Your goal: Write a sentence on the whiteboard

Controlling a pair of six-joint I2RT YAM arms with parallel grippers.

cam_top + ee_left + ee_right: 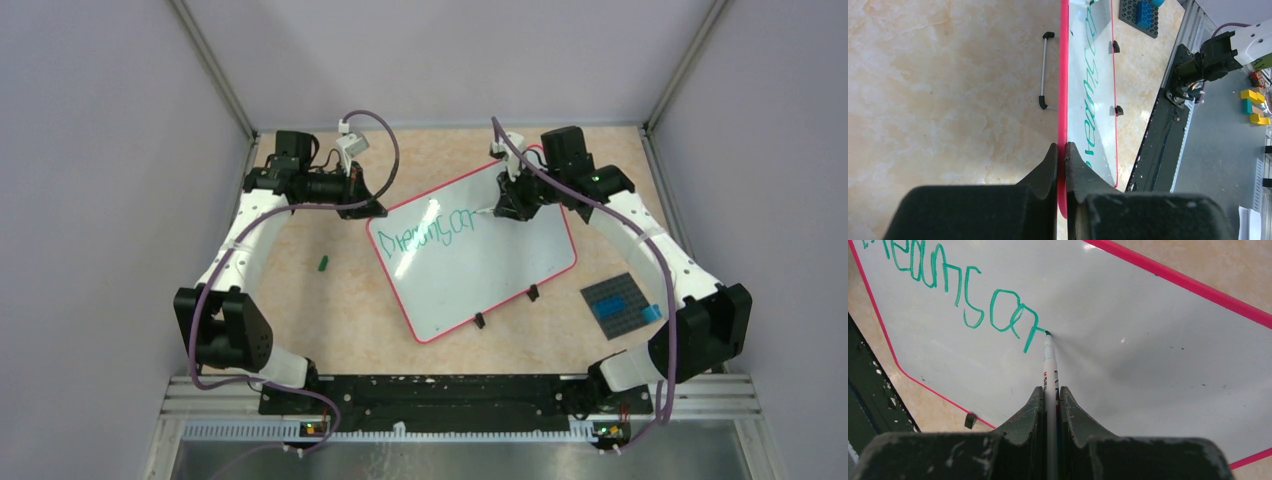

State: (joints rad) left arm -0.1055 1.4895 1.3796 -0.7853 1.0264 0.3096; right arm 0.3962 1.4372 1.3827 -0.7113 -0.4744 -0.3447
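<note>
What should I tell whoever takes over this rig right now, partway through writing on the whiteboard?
The left gripper is shut on the whiteboard, its fingers on the red rim at the far left corner.
The right gripper is shut on the marker, whose tip appears to touch the board at the end of the last stroke.
Done: one line of green writing near the far edge.
Left: finish the sentence; the board past the tip is blank.
</note>
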